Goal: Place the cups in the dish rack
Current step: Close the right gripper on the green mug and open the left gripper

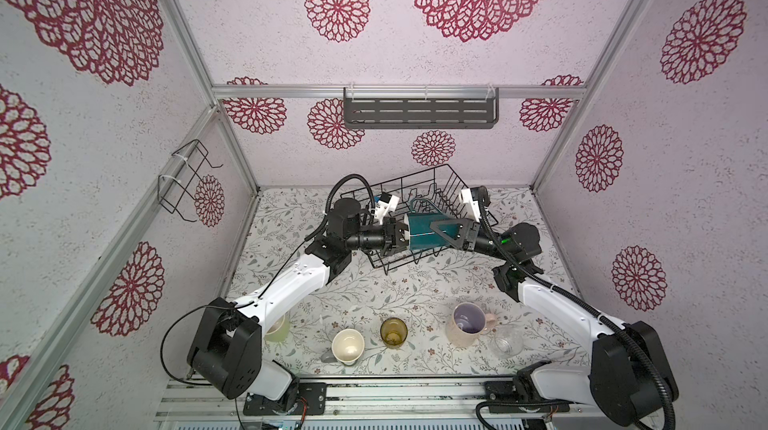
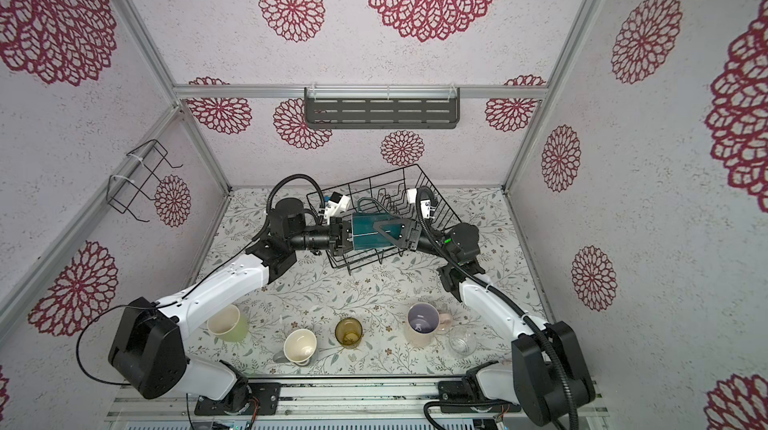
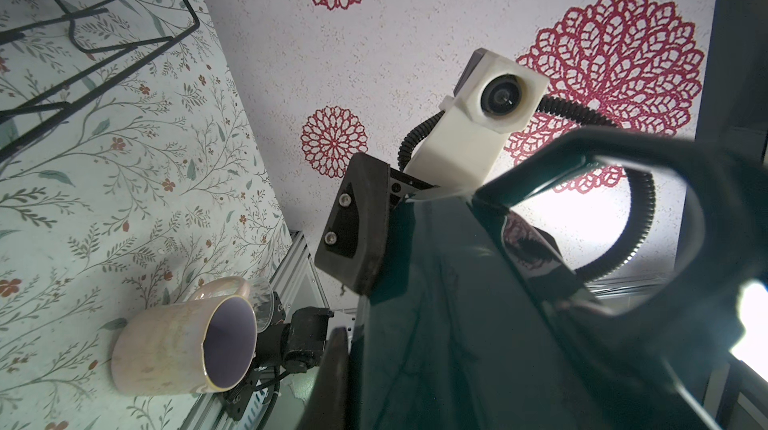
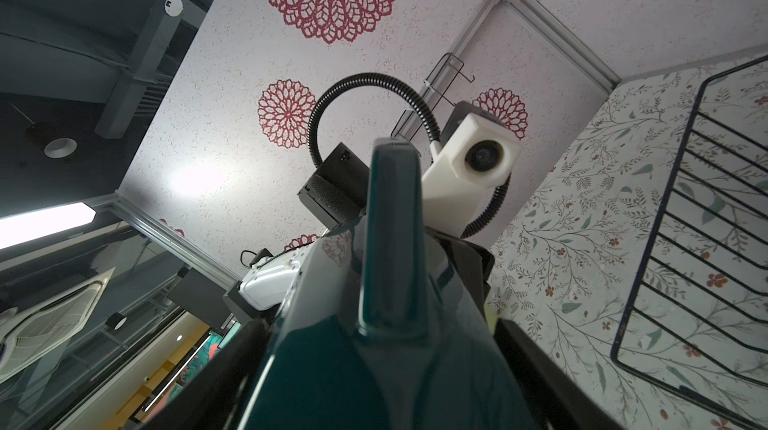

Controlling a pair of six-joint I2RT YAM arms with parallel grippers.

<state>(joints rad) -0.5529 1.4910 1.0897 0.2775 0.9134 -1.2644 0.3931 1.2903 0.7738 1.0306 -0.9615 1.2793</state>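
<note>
Dark teal mug [image 1: 416, 226]: left gripper [image 1: 401, 236] pinches, right gripper [image 1: 431, 231] straddles wide.

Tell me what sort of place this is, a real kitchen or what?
Probably a mock kitchen booth for robot trials: wallpapered panels in a bare aluminium frame, two robot arms bolted to a front rail, and a dish rack and cups on a floral table.
</note>
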